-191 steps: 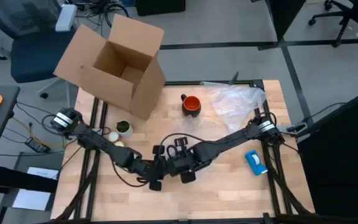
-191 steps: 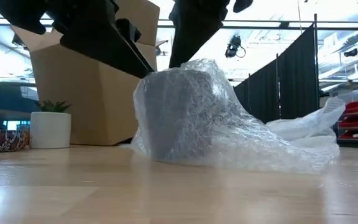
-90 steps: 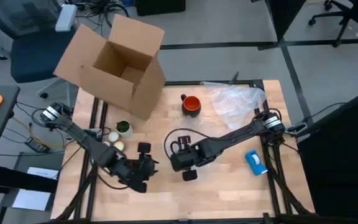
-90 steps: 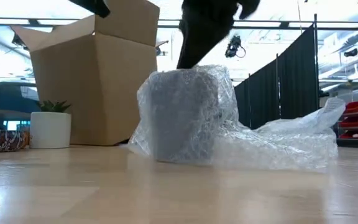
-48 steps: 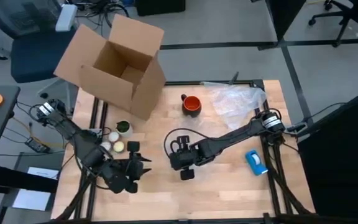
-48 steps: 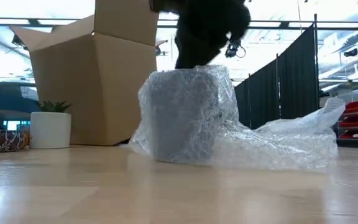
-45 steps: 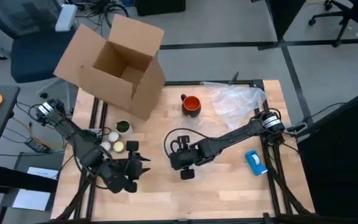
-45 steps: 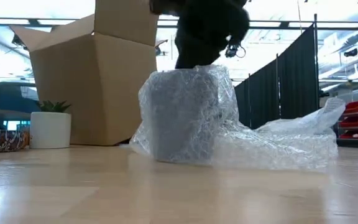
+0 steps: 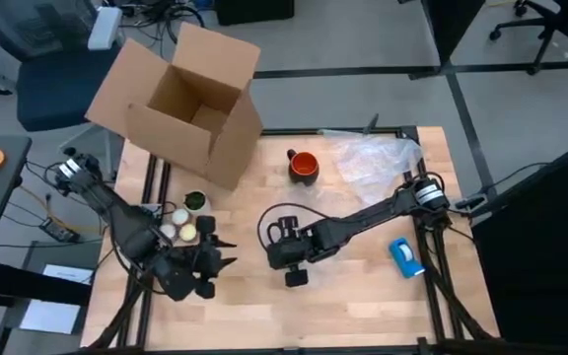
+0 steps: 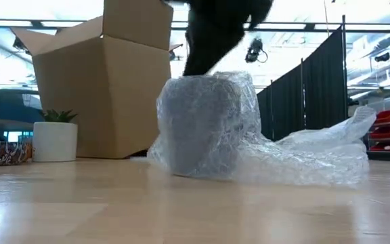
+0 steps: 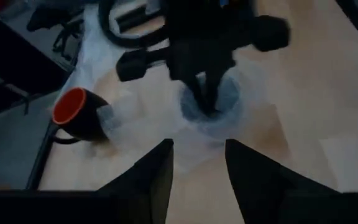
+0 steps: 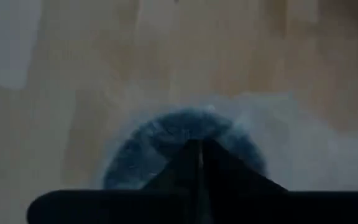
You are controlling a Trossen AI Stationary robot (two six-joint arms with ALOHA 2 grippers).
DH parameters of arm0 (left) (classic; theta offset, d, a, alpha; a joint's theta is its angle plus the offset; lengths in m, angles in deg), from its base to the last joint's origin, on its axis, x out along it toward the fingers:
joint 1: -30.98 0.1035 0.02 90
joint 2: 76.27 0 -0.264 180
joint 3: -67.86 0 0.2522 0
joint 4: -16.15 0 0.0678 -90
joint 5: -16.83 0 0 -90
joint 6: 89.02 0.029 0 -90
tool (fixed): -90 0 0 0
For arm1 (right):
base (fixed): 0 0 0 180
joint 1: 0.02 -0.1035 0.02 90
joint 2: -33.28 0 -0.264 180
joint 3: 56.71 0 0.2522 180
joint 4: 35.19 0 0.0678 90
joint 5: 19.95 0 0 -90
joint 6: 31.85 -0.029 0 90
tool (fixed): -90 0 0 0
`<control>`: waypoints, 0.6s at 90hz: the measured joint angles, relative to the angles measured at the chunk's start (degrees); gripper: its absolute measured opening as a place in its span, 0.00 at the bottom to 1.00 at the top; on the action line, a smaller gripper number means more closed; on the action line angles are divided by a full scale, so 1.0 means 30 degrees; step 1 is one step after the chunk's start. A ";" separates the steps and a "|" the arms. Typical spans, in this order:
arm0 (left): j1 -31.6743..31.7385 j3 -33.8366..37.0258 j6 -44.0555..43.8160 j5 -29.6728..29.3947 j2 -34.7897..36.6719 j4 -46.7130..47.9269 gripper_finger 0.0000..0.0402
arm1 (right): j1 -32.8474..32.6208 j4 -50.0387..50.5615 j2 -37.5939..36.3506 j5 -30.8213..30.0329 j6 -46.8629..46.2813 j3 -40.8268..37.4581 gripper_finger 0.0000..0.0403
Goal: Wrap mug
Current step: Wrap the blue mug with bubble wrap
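The orange-red mug (image 9: 304, 166) stands upright on the table's far middle, its dark handle toward the left, next to a loose bubble-wrap sheet (image 9: 375, 158); no gripper touches it. It also shows in the left wrist view as the mug (image 11: 76, 115). Nearer the table's middle stands a dark round bundle (image 10: 205, 125) swathed in bubble wrap. My right gripper (image 9: 289, 256) is above it, shut, fingers down. My left gripper (image 9: 215, 258) hovers open to the bundle's left, holding nothing. My right gripper comes from above, pointing down, its shut fingers (image 11: 205, 93) set into the middle of the wrapped bundle's top (image 12: 185, 134). Whether wrap is caught between them I cannot tell. The bundle stands upright with its base on the table.
An open cardboard box (image 9: 180, 99) stands at the far left. A small potted plant (image 9: 196, 202) and pale balls (image 9: 180, 229) lie by the left arm. A blue tape roll (image 9: 405, 256) lies at the right. Bare wood lies along the near edge.
My left gripper has drawn back from the bundle toward the table's left edge, open and empty. My right gripper has stayed over the bundle with its fingers down in the top. The bundle has shifted slightly on the table.
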 joint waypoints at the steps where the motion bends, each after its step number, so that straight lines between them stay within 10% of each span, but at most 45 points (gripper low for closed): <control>1: 0.0006 -0.0001 0.0075 -0.0006 0.0101 -0.0012 0.32 | -0.0009 0.0124 0.0000 -0.0081 0.0122 0.0134 0.00; 54: 0.0063 0.0004 0.0274 -0.0066 0.2383 -0.0894 0.32 | -0.0015 0.2928 -0.0022 -0.2746 -0.0118 0.1875 0.00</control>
